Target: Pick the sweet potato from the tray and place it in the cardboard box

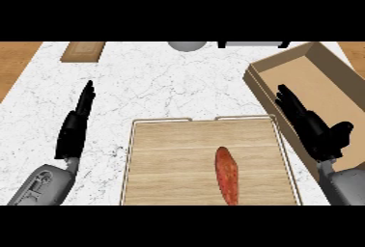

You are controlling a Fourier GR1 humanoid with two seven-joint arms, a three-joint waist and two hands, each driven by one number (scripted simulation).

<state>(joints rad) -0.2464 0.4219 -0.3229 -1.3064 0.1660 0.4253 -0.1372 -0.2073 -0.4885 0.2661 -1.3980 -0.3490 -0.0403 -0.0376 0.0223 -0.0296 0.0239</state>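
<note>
- Sweet potato point(227, 174) lies lengthwise on the tray point(167, 159), right of centre; untouched.
- Right hand point(311, 126) hovers over the cardboard box point(335, 77) wall, fingers straight and spread, holding nothing.
- Left hand point(75, 126) hovers open above the counter point(157, 82), left of tray.
- Best approach, likely: right hand moves left, comes down across the tuber's middle, fingers closing on its narrow width.
- Potato: reddish, tapered, rough-skinned. Tray: pale wood grain, thin metal rim. Counter: white marble.
</note>
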